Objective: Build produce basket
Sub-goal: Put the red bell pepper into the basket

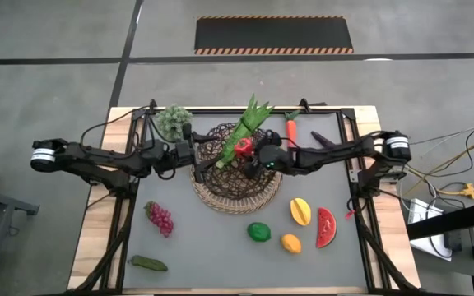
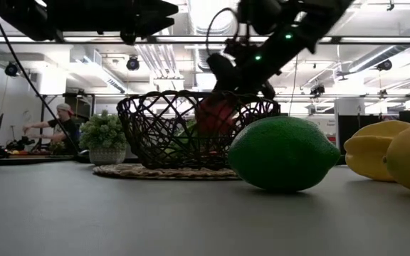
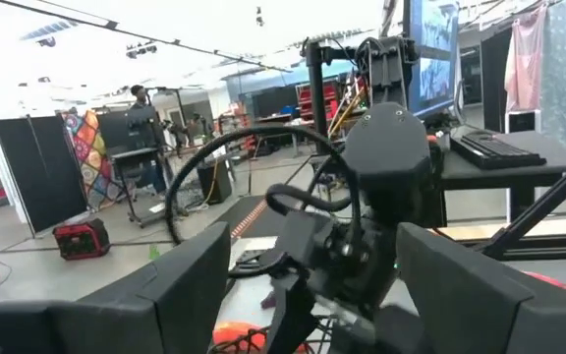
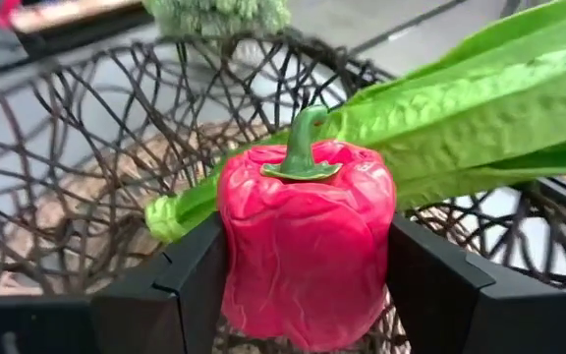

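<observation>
The right gripper [image 4: 308,285] clamps the red pepper [image 4: 306,241] between its two fingers, stem up, over the inside of the basket [image 1: 235,191], which sits near the middle of the table [image 1: 204,247] toward its far edge. Long green leaves [image 1: 246,131] lie across the basket's far rim, just behind the pepper. The left gripper [image 1: 189,154] hovers at the basket's left rim, fingers spread and holding nothing. The lime [image 1: 259,232], lemon [image 1: 290,242], mango [image 1: 300,211] and watermelon slice [image 1: 326,228] lie toward the near right corner, purple grapes [image 1: 160,218] toward the near left, and the carrot [image 1: 291,129] by the far edge.
</observation>
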